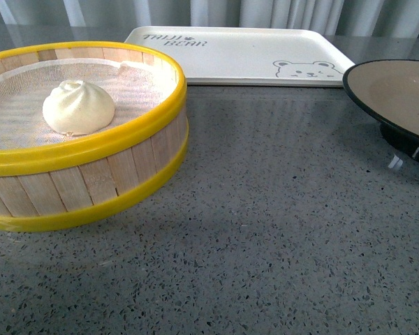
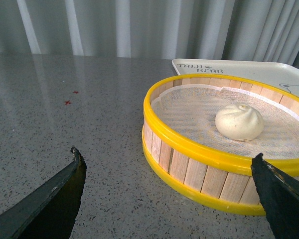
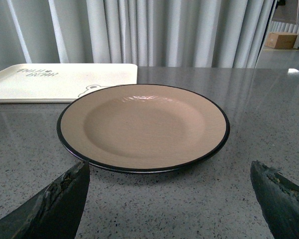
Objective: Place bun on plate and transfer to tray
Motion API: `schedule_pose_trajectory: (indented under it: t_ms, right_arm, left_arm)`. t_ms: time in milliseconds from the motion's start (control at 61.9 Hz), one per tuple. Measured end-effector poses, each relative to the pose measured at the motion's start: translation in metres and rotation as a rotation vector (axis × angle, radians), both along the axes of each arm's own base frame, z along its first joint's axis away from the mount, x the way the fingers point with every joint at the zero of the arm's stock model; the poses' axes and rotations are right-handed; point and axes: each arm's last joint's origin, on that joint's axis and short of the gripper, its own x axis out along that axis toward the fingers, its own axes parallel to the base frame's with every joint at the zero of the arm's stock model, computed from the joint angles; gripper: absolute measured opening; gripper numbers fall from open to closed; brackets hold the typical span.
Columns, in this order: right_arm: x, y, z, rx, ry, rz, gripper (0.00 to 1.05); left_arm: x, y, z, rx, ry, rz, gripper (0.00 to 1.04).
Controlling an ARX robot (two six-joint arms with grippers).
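The white pleated bun point(image 1: 78, 107) point(image 2: 239, 122) rests on mesh inside a yellow-rimmed wooden steamer basket point(image 1: 91, 185) point(image 2: 199, 169) at the front left. An empty beige plate point(image 1: 398, 94) point(image 3: 144, 124) with a black rim stands at the right. Behind them lies the cream tray point(image 1: 237, 56) point(image 2: 249, 67) point(image 3: 60, 82), with nothing on it. My left gripper point(image 2: 167, 162) is open, just short of the basket's near wall. My right gripper point(image 3: 169, 169) is open in front of the plate, apart from it. Neither arm shows in the front view.
Everything stands on a grey speckled stone tabletop point(image 1: 279, 230). Grey curtains point(image 3: 154, 32) hang behind the table. Two small red marks point(image 2: 70, 99) sit on the tabletop away from the basket.
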Motion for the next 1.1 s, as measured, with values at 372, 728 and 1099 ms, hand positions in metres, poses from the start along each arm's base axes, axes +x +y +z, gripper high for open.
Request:
schedule_pose_trajectory:
  t_ms: [372,728,1099]
  right_arm:
    - [0.0000,0.0000,0.0000,0.000,0.000,0.000,0.96]
    - [0.0000,0.0000,0.0000,0.000,0.000,0.000,0.96]
    - [0.0000,0.0000,0.0000,0.000,0.000,0.000,0.96]
  left_arm:
    - [0.0000,0.0000,0.0000,0.000,0.000,0.000,0.98]
    - [0.0000,0.0000,0.0000,0.000,0.000,0.000,0.98]
    - [0.0000,0.0000,0.0001,0.000,0.000,0.000,0.98]
